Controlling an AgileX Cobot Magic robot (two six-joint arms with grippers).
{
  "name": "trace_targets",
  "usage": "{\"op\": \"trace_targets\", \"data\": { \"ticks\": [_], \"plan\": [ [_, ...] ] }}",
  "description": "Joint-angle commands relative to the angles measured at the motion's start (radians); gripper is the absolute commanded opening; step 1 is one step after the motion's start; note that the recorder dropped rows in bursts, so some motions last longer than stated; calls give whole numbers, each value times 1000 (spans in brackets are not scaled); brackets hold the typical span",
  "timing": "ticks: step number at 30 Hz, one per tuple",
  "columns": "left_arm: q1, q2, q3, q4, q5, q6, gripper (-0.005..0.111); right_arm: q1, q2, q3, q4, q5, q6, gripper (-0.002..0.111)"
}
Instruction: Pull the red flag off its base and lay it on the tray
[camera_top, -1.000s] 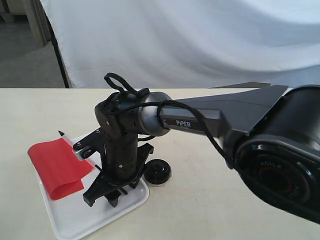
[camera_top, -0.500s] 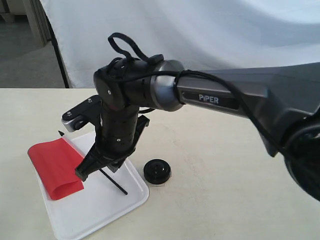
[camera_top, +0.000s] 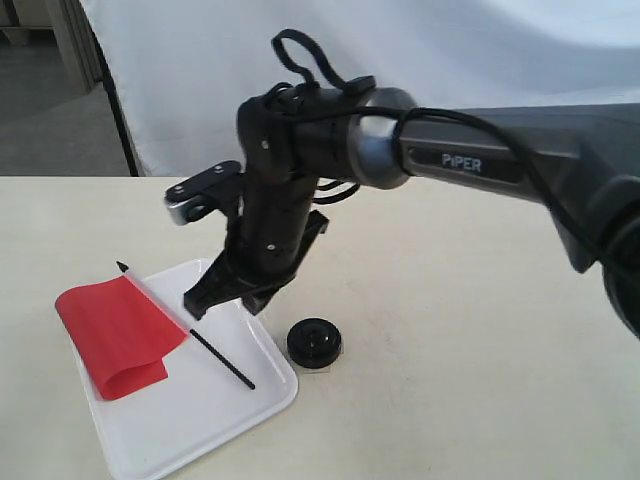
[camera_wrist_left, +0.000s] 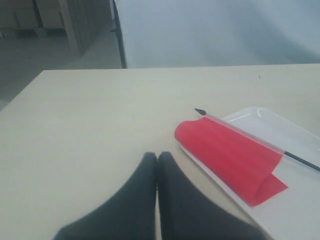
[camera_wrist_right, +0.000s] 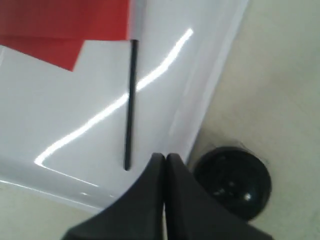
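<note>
Scene with the flag laid down, read from left to right. The small bright-red rectangular cloth flag on a thin black pole (camera_top: 115, 335) lies flat on the left part of the flat white rectangular plastic tray with a low rim (camera_top: 200, 430). Its cloth overlaps the tray's left rim and its pointed tip juts past the far edge, while the bare end of the pole rests near the tray's near right corner. The small round black plastic disc base (camera_top: 314, 343) stands empty on the pale tabletop (camera_top: 450, 380), just beside the tray's right rim.

The laying appears complete, so the step in hand is judged to be clearing the arm. This is best done by rising straight up before swinging away, passing over neither the bare pole end nor the base. A brush against either could drag the overhanging flag off the rim.

The right pincer (camera_top: 200, 300) hangs above the tray, apart from the pole. Its fingers are pressed together and grip nothing, as the right wrist view shows. The left pincer (camera_wrist_left: 157, 157) is likewise pressed together and empty, well above bare tabletop near the cloth.
</note>
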Motion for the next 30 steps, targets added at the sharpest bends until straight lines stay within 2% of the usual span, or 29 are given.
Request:
{"op": "trace_targets", "data": {
  "ticks": [1,5,10,20,22,25,30],
  "plan": [
    [-4,-3,2,4,3,-6,0,-112,-67,105,8,-11,-11,-1],
    [-4,-3,2,4,3,-6,0,-248,-186,297,8,-112,5,-1],
    [-4,-3,2,4,3,-6,0,-460,-369,504,11,-125,10,-1],
    [-4,-3,2,4,3,-6,0,-916,-926,855,11,-165,84,-1],
    [-4,-3,2,4,3,-6,0,-942,-1054,922,19,-222,132,-1],
    [-4,-3,2,4,3,-6,0,-913,-1251,1021,30,-318,132,-1],
    [-4,-3,2,4,3,-6,0,-742,-1586,1194,-26,-491,140,-1]
  ]
}}
